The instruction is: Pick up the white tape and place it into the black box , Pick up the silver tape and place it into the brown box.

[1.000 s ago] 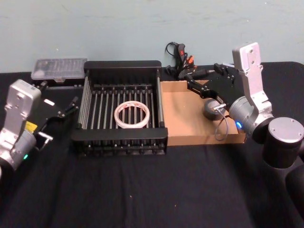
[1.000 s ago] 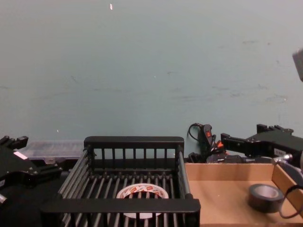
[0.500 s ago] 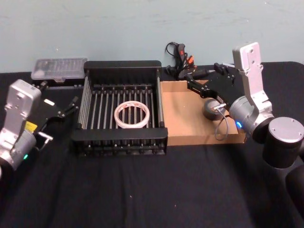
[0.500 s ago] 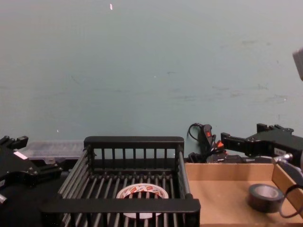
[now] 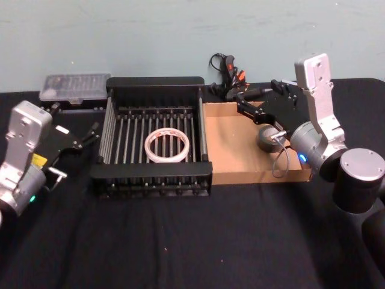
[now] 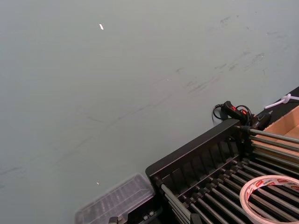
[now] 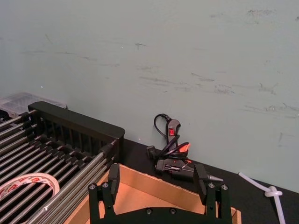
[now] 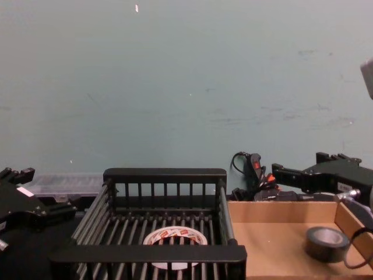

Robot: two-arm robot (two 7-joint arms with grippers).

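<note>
**Both tapes rest in their boxes**

The white tape (image 5: pixel 168 146) lies in the black box (image 5: pixel 155 86), to the right of the left gripper (image 5: pixel 91 133), fingers open. The silver tape (image 5: pixel 267 138) lies in the brown box (image 5: pixel 231 144), below the right gripper (image 5: pixel 242 105), fingers open.

A robot test bench in a lab or workshop: black cloth-covered table (image 5: pixel 180 241) against a scuffed pale green wall (image 8: pixel 175 87), with a glue gun (image 7: pixel 174 164) and clear parts case (image 5: pixel 75 87).
</note>
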